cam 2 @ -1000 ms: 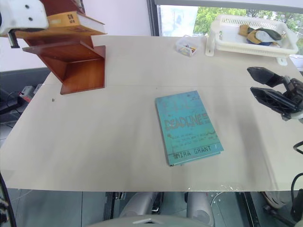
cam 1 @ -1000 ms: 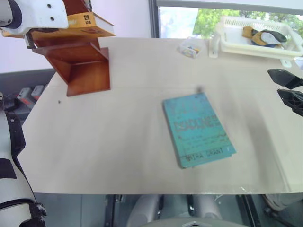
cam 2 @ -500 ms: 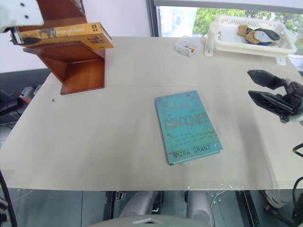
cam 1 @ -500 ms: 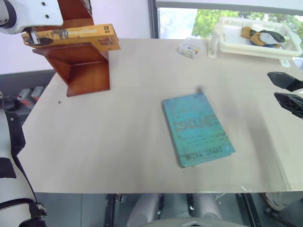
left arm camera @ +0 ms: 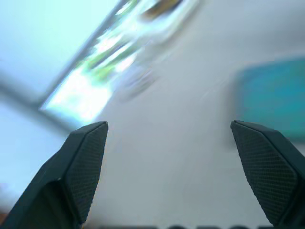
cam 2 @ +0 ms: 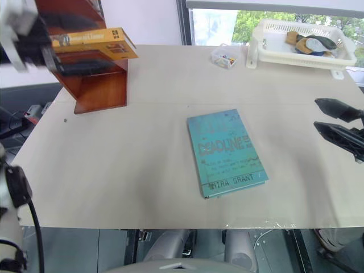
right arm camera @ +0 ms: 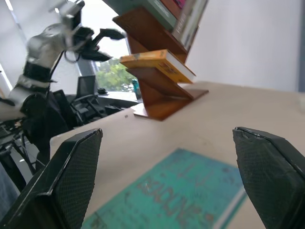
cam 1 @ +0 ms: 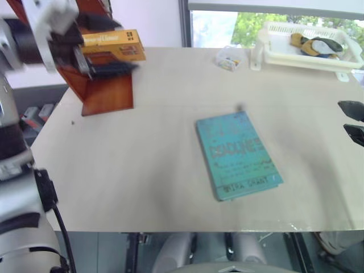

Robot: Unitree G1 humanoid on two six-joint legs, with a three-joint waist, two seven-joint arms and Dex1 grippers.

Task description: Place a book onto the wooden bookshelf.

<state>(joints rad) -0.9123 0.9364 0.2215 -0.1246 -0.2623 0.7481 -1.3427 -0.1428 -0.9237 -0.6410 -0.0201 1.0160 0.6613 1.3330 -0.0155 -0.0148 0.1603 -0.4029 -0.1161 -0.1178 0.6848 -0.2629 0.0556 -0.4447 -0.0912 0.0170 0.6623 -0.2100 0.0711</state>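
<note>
On the wooden bookshelf (cam 2: 94, 79) the book (cam 2: 94, 42) lies flat on a board, one end sticking out. Beside the shelf, the left gripper (cam 2: 77, 48) is wide open and holds nothing. Far from it, past the teal book (cam 2: 226, 152), the right gripper (cam 2: 335, 120) is open too.

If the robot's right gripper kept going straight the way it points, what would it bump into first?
Probably the teal book lying flat on the table: the open right gripper aims low across it toward the wooden bookshelf. Depth is hard to judge, so it might pass just above.
</note>
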